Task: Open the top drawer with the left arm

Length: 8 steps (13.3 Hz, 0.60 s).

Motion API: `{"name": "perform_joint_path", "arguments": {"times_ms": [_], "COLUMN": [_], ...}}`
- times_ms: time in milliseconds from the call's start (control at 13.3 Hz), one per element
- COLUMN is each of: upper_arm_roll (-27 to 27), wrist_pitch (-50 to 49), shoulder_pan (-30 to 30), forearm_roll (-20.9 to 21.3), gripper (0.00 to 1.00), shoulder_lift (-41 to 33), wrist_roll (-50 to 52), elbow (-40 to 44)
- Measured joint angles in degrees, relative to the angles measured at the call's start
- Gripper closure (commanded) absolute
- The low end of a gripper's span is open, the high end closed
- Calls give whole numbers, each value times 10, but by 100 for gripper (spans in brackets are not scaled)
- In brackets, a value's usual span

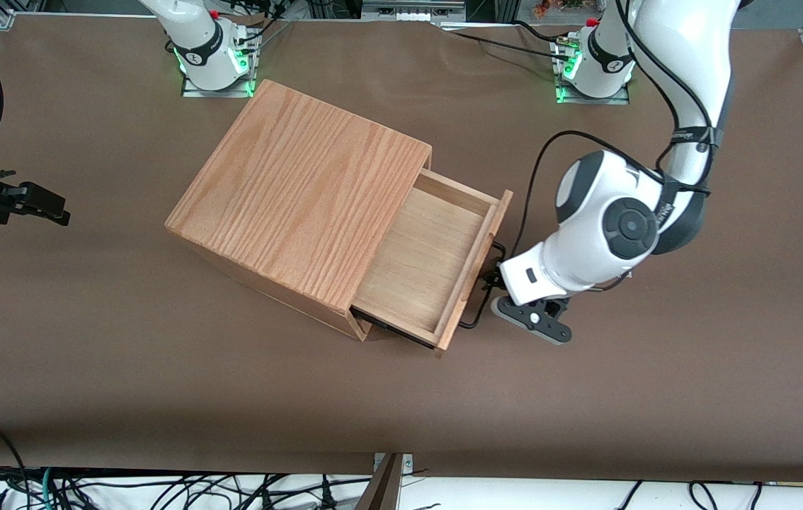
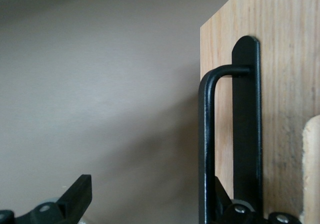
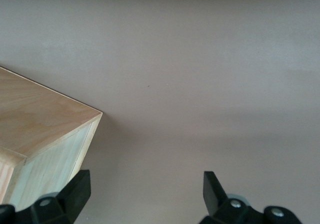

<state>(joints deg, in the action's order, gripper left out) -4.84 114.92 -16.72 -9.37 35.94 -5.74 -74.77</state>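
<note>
Nearest me, my end effector [image 1: 497,281] sits open with one finger hooked inside the handle [image 2: 206,134] of the half-out top drawer [image 1: 430,258], so I'd pull straight, keeping square.
</note>
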Motion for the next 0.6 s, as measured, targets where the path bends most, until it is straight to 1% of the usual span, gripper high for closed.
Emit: {"name": "perform_joint_path", "arguments": {"times_ms": [150,376,602], "upper_arm_roll": [0,0,0], "wrist_pitch": [-2,-2,-8], "shoulder_pan": [15,16,16], "forearm_roll": [0,0,-17], "gripper": [0,0,0], "shoulder_lift": [0,0,2], "wrist_roll": [-12,-14,-13], "elbow": [0,0,0]}}
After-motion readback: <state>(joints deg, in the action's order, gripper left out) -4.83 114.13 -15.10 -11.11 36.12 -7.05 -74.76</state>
